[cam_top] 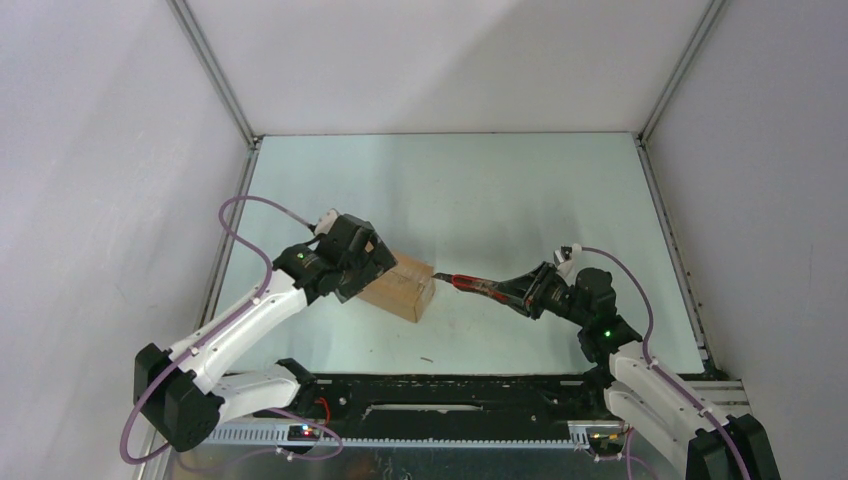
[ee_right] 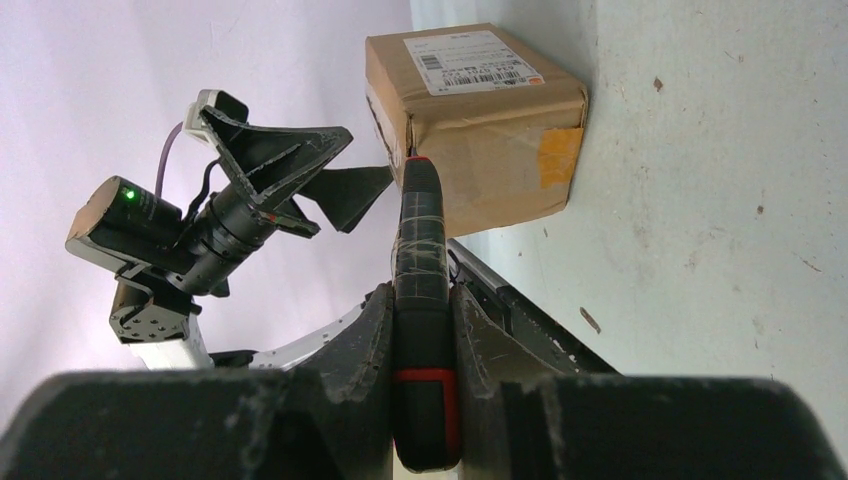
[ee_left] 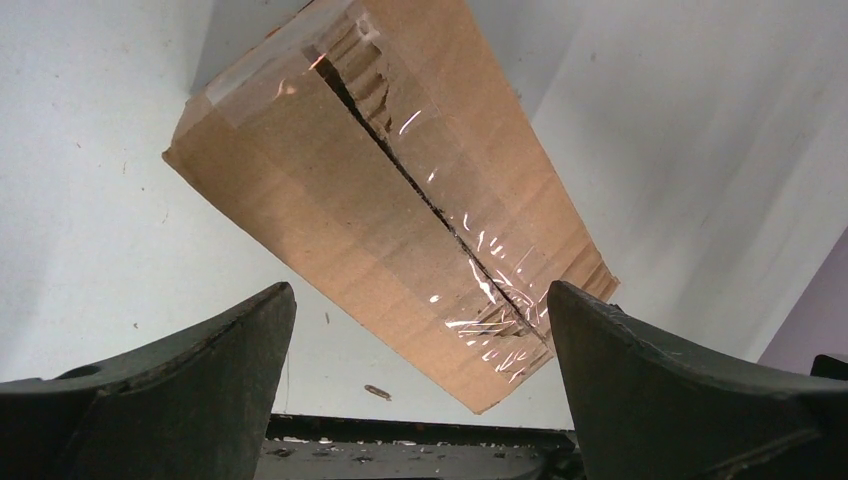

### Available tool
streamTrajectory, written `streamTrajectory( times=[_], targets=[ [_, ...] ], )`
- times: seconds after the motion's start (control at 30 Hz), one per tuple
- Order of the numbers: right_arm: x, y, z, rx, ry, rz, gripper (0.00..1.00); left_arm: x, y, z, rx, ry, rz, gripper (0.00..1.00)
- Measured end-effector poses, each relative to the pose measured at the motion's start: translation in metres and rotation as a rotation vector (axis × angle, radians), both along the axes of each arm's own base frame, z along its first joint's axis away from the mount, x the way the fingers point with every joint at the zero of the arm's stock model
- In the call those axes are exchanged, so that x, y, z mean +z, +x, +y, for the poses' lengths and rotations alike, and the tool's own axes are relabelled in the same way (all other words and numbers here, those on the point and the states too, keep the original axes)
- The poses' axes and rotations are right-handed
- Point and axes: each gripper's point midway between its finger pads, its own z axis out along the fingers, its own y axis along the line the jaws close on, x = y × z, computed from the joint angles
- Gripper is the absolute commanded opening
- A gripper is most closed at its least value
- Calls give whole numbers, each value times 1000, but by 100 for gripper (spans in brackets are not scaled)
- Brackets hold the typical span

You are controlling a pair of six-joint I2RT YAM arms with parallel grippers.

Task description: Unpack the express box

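Note:
The express box [cam_top: 402,287] is a small brown carton lying on the table left of centre. In the left wrist view its taped top [ee_left: 400,200] shows a dark slit along the seam. In the right wrist view its long back side carries a white label. My left gripper [cam_top: 368,262] is open, just above the box's left end, and holds nothing. My right gripper [cam_top: 522,290] is shut on a red-and-black utility knife [ee_right: 423,300]. The knife [cam_top: 470,285] points left, its tip at the box's right end.
Grey walls with metal frame rails enclose the table [cam_top: 520,190] on three sides. A black rail [cam_top: 440,385] runs along the near edge between the arm bases. A small dark scrap [cam_top: 427,359] lies near the front edge.

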Motion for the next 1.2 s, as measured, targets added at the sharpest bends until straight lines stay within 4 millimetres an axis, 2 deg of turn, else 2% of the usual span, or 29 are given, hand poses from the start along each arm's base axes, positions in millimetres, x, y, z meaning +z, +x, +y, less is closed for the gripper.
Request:
streamTrajectory(
  times=[1.2],
  targets=[
    [0,-2,6,20,11,11,0,-11,0,-1,-3,11,20,100]
  ],
)
